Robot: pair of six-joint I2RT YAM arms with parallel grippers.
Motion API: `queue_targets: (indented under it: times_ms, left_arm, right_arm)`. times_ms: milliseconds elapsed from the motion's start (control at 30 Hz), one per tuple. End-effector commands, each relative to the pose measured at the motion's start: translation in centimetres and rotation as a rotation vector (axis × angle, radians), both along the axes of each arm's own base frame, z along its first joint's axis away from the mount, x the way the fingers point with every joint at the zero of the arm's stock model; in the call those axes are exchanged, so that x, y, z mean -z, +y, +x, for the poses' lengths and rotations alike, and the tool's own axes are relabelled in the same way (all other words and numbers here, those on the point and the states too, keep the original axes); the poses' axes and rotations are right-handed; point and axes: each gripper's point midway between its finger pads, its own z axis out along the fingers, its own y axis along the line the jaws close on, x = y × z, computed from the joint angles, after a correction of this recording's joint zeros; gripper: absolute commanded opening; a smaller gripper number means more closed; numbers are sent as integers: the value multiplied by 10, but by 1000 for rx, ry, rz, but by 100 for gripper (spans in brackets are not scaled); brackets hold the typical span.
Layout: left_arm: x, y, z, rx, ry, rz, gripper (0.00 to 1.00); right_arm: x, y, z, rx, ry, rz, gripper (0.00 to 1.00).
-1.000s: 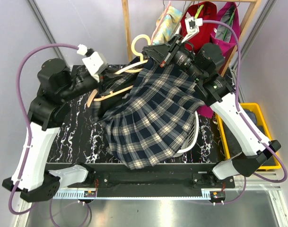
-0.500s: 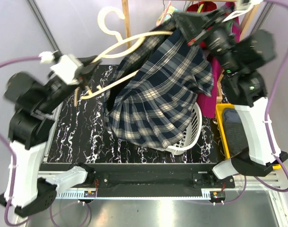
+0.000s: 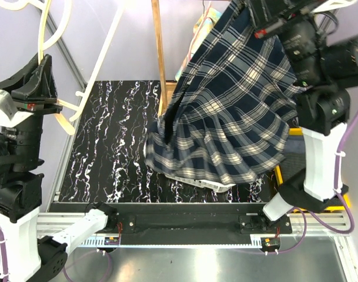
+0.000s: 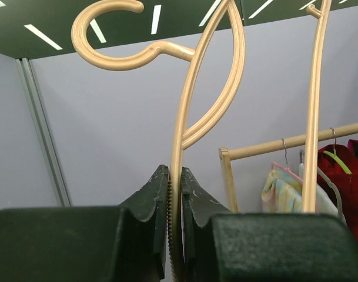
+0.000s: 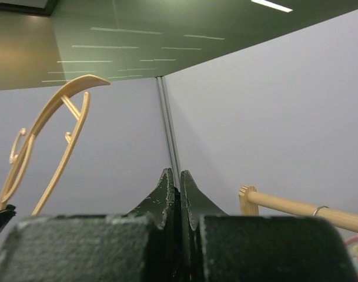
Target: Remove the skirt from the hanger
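hanging from the right gripper (image 3: 260, 16) at far right, the one skirt (image 3: 226, 117) drapes over the table's (image 3: 108, 147) right side, well apart from the one hanger (image 3: 97, 63), which the left gripper (image 3: 43, 66) holds high at far left, presumably to part them. left wrist: jaws pinch the hanger's bar. right wrist: jaws pressed together, cloth unseen; hanger at left.

The hanger (image 4: 313, 117) is now free of the skirt (image 3: 237, 106). The left gripper (image 4: 174, 170) has carried it up past the worktop's left edge, while the right gripper (image 5: 174, 173) has lifted the skirt high over the far right corner.
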Motion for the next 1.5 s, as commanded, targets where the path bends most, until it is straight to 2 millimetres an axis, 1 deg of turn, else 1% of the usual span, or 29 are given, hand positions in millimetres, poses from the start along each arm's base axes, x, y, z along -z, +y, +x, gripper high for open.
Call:
queue_targets:
  times_ms: [0,33,100,133,167,200,267,367,400,467,500,567,667,700,767,800,867,933,967,1033,1067,1100,1200,1300,1467]
  left_arm:
    - [0,7,3,-18,-4,-65,0]
    - [3,7,4,-17,0,-64,0]
    - [8,4,6,-6,14,-64,0]
    - [10,4,6,-4,16,-63,0]
    - [14,2,9,-1,24,-56,0]
    - [15,0,9,7,27,-58,0]
    - [19,-1,11,9,34,-52,0]
    - [23,-3,14,13,44,-48,0]
    - [24,-3,14,16,47,-49,0]
    - [27,-4,15,17,53,-45,0]
    - [27,-4,15,18,50,-48,0]
    - [29,-4,14,22,53,-51,0]
    - [31,-5,13,27,56,-49,0]
    - [32,-5,14,26,58,-48,0]
    - [33,-5,14,27,59,-46,0]
    - [33,-6,15,28,62,-44,0]
    - [34,-6,13,33,61,-43,0]
    - [34,-7,14,37,63,-38,0]
    - [34,-8,13,41,63,-36,0]
    - [36,-9,14,42,68,-33,0]
    - [36,-9,14,47,68,-34,0]
    - [37,-10,14,53,74,-32,0]
    - [41,-12,14,62,81,-29,0]
    - [43,-11,15,52,88,-26,0]
    - [46,-9,13,44,89,-16,0]
  right_arm:
    - [-29,-24,-7,120,-112,53,0]
    - [-29,-23,-2,131,-115,56,0]
    - [-37,-27,-10,127,-143,75,0]
    - [-35,-23,-6,119,-137,72,0]
    - [-35,-23,-7,110,-136,76,0]
    - [-31,-18,-3,98,-125,67,0]
    - [-30,-16,-1,88,-115,69,0]
    - [-41,-24,-8,99,-152,112,0]
    - [-52,-34,-20,106,-196,155,0]
    - [-62,-42,-30,114,-236,193,0]
    - [-70,-50,-38,122,-270,227,0]
    - [-75,-56,-44,139,-299,247,0]
    - [-76,-58,-44,154,-305,244,0]
    - [-72,-54,-37,155,-290,233,0]
    - [-70,-53,-37,158,-283,222,0]
    - [-68,-51,-32,161,-273,215,0]
    - [-66,-49,-29,165,-270,209,0]
    - [-63,-43,-25,144,-258,194,0]
    - [-57,-37,-18,134,-234,174,0]
    - [-49,-26,-13,95,-211,146,0]
    - [-40,-17,-3,80,-180,124,0]
    - [-37,-12,-3,57,-175,109,0]
    - [-19,8,11,-4,-121,64,0]
    - [-5,23,23,-37,-82,36,0]
    - [11,43,37,-75,-49,-2,0]
